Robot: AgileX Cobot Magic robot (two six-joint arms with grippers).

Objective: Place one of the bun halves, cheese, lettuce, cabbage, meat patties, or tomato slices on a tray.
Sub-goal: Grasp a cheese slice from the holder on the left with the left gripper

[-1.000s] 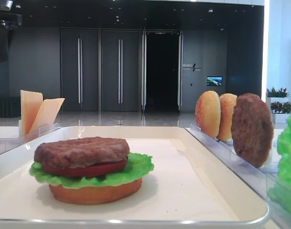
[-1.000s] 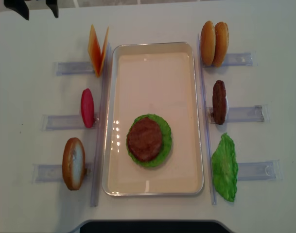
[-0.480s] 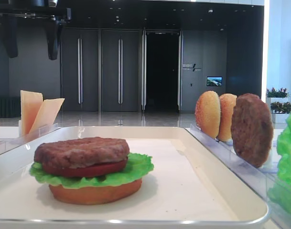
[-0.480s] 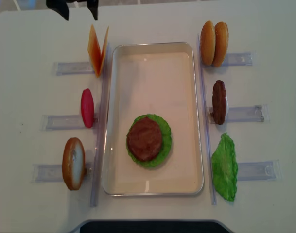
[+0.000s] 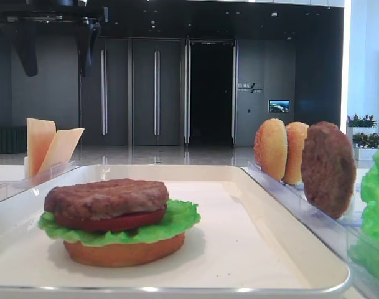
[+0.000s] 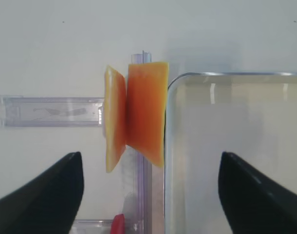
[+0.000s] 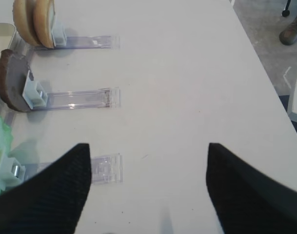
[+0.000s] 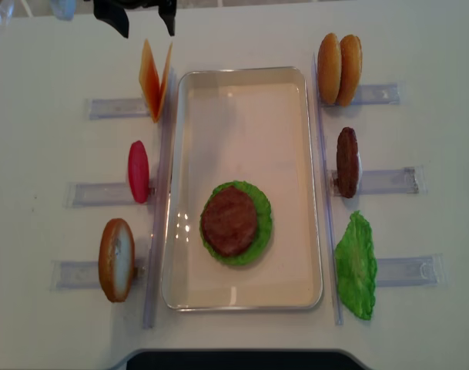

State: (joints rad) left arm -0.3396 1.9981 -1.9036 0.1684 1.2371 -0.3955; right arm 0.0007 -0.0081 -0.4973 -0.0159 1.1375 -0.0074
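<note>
Your left fingers (image 8: 145,17) stand wide open and hold nothing. They hang above the far left part of the bench (image 8: 49,146), just behind the two cheese slices (image 8: 154,79), which lean on each other in a clear rack (image 8: 115,107) beside the far left corner of the tray (image 8: 249,77). In the left wrist view you see the cheese between the two dark fingertips, not touched by them.

Your right fingers (image 7: 146,190) are also spread wide and empty, over the bare bench on the right side, near the rack of the lettuce (image 8: 356,266).

On the tray, toward its near end, sits a stack: a bun half (image 5: 124,252) at the bottom, then lettuce (image 5: 177,218), a tomato slice (image 5: 111,221) and a meat patty (image 5: 106,196) on top.

Outside the tray stand, on edge in racks, two bun halves (image 8: 339,68) and a patty (image 8: 347,162) on the right, a tomato slice (image 8: 139,171) and one bun half (image 8: 116,259) on the left.
</note>
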